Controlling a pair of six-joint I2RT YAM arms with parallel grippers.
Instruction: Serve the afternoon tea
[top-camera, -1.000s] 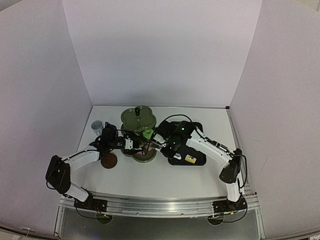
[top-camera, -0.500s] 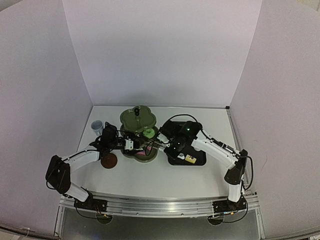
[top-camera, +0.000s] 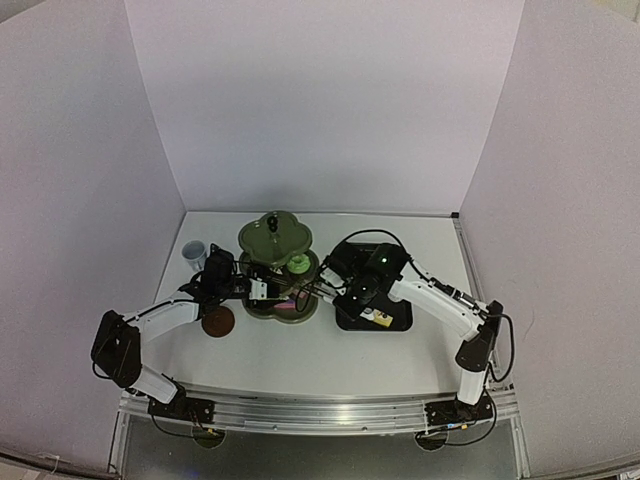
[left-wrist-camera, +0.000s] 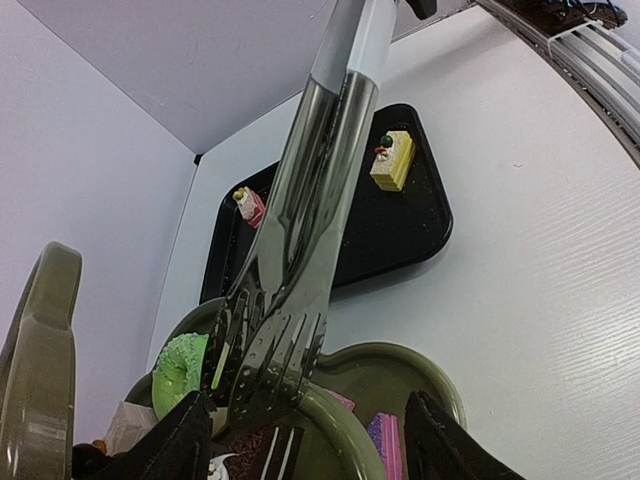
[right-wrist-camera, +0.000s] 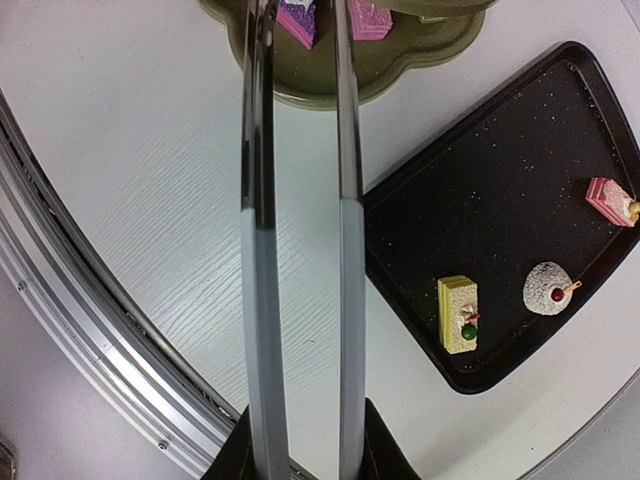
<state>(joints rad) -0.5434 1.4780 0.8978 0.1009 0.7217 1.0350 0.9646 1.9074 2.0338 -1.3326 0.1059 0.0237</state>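
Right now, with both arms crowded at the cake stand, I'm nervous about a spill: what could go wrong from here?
The thin metal tongs reach close over a rim of the olive-green three-tier stand; catching it could jolt the stand. Their tips sit beside the green doughnut-shaped cake, which could be knocked off. The left arm's black fingers are close to the tips, so the two may collide.

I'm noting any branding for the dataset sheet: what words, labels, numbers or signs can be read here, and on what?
None: no view shows readable text. The black tray, the green stand, the cakes and the tongs carry no visible print.
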